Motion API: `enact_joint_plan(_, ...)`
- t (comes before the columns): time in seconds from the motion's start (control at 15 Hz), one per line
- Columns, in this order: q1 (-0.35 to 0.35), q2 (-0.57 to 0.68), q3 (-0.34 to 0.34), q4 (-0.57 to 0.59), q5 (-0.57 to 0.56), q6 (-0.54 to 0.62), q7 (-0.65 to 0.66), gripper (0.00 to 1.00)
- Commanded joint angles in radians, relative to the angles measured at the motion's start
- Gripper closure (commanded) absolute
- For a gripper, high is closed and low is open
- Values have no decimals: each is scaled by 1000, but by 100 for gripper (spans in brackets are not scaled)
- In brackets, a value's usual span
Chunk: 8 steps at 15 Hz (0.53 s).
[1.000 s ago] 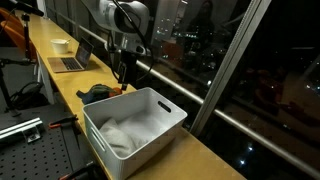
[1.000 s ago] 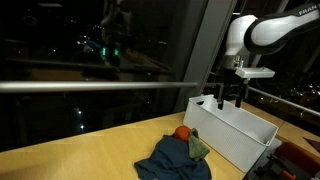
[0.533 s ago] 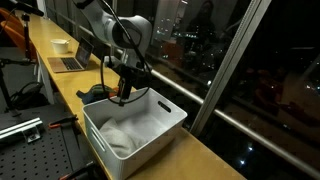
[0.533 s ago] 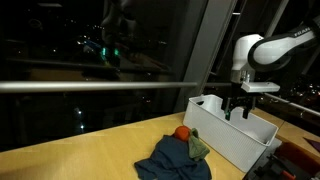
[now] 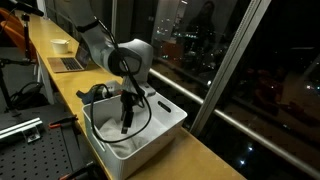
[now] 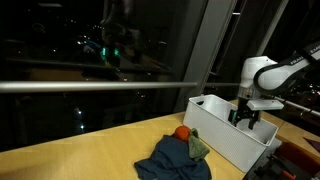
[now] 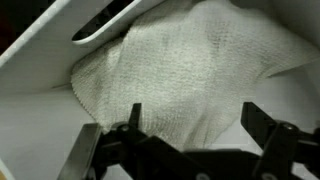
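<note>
fingers spread wide, nothing clamped between them. They point down inside the white bin, tips below the rim in both exterior views.

white towel sits straight under the fingers, crumpled on the bin floor and bunched toward the wall with the handle slot. Tips are still well above it, not touching the fabric. In an exterior view the towel fills the end of the bin under and just past the fingers.

Outside the bin wall, away from the fingers: a dark blue cloth heaped on the bench, just beside the bin. An orange round thing and an olive-green piece lie on that cloth, close against the bin wall.

Well apart from the fingers, further down the bench: an open laptop and a pale bowl. Dark window glass runs along the bench edge beside the bin.
</note>
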Motion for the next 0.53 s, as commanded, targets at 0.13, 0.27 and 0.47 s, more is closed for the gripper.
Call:
enact_joint_plan(0.13, -17, 120, -50, -7, 8, 134, -8, 0)
enact_joint_plan(0.27, -22, 170, -70, 4, 16, 151, -15, 0)
enact_joint_plan(0.47, -40, 203, -86, 16, 49, 156, -35, 26)
